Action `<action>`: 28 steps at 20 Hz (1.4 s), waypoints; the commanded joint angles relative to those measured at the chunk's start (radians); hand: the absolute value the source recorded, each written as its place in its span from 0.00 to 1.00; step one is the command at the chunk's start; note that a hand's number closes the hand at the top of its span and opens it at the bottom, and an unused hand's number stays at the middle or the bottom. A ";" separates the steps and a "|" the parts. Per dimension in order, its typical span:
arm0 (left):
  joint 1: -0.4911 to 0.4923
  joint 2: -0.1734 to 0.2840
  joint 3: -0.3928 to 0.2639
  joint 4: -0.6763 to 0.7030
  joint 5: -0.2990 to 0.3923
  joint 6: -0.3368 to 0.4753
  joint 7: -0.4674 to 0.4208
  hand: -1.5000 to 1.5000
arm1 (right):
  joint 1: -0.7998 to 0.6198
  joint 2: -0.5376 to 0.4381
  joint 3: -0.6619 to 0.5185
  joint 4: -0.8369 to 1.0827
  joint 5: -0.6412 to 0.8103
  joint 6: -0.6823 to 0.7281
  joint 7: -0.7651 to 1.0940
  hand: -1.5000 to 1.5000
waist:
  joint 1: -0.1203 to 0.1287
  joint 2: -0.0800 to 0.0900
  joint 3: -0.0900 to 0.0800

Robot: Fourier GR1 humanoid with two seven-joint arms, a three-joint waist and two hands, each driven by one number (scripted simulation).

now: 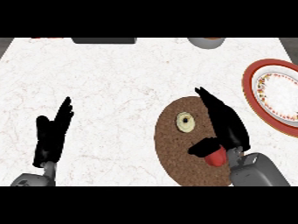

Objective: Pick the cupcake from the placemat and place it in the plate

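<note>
The cupcake [186, 122] sits on the placemat [177, 153], not yet picked. The right hand [225, 131] is beside it, fingers [209, 101] straight and holding nothing. The plate [284, 97] waits. The left hand [52, 135] rests open.

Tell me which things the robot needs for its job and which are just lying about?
Needed: the cupcake, the brown placemat under it, the red-rimmed plate, and the right hand open beside the cupcake.

Just lying about: the dark object and the grey bowl at the counter's far edge; the left hand resting open.
</note>
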 commanded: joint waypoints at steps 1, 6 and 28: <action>0.014 -0.025 -0.005 0.015 -0.018 0.000 -0.030 0.50 | -0.063 0.030 0.003 -0.014 -0.038 0.163 0.140 0.00 | 0.000 0.001 0.001; -0.015 -0.035 0.013 -0.014 -0.045 -0.002 0.027 0.50 | -0.107 0.051 -0.067 0.062 -0.051 0.249 0.141 0.00 | 0.000 0.001 0.002; 0.032 -0.081 0.124 -0.049 -0.104 -0.133 0.029 0.50 | -0.077 0.211 -0.169 0.339 0.146 0.191 -0.098 0.00 | -0.001 0.001 0.002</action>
